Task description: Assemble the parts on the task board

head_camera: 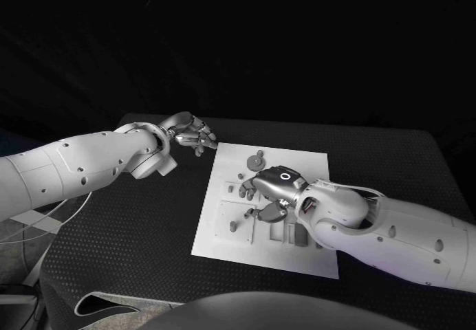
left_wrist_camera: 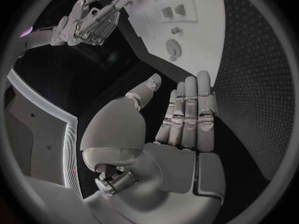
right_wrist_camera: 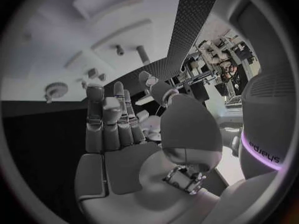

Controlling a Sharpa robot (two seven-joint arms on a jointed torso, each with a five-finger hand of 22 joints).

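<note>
The task board [head_camera: 298, 161] lies flat in the middle of the black worktop [head_camera: 129, 234], a white plate with shallow recesses and raised outlines on its face. Several small grey parts sit on it. A round part [head_camera: 255, 162] stands near the board's far edge, and in the left wrist view it shows as a disc with a stub at its edge [left_wrist_camera: 173, 48]. Two small blocks [left_wrist_camera: 174, 10] sit side by side in a framed rectangular recess further along the board. Another small part [head_camera: 234, 225] rests in a recess toward the board's near left corner, and a cluster of flat pieces [head_camera: 294, 236] lies near the near edge; their exact shapes cannot be made out.

The right hand [head_camera: 272, 194] hovers over the middle of the board, fingers loosely spread, nothing visibly held; the right wrist view shows its fingers [right_wrist_camera: 111, 118] extended and close together, palm bare.

The left hand [head_camera: 190, 135] is off the board, just beyond its far left corner, above the worktop. Its fingers [left_wrist_camera: 189, 114] are straight and side by side, thumb apart, holding nothing.
</note>
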